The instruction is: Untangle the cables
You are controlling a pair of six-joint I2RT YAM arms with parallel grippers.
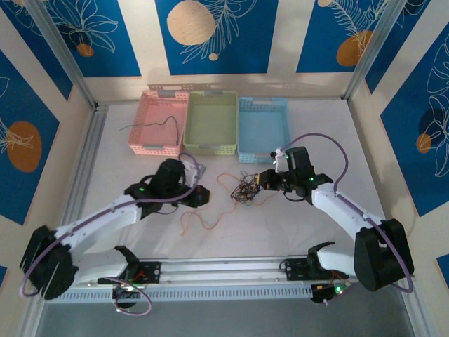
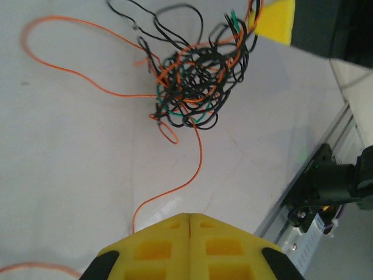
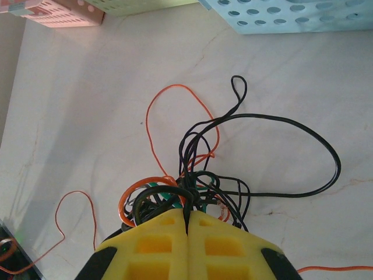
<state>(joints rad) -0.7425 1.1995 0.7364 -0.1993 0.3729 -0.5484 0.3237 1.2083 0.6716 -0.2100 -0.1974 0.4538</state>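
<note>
Presently, the cables [image 1: 245, 189] lie as one knotted clump on the white worktop [image 1: 266, 232], between the two arms and in front of the three baskets [image 1: 210, 123]. Right tool [image 3: 186, 217]: pressed together, pinching black strands at the clump's edge. Left tool [image 2: 189, 217]: pressed together, apart from the clump. One orange strand reaches its tip; grip unclear.
</note>
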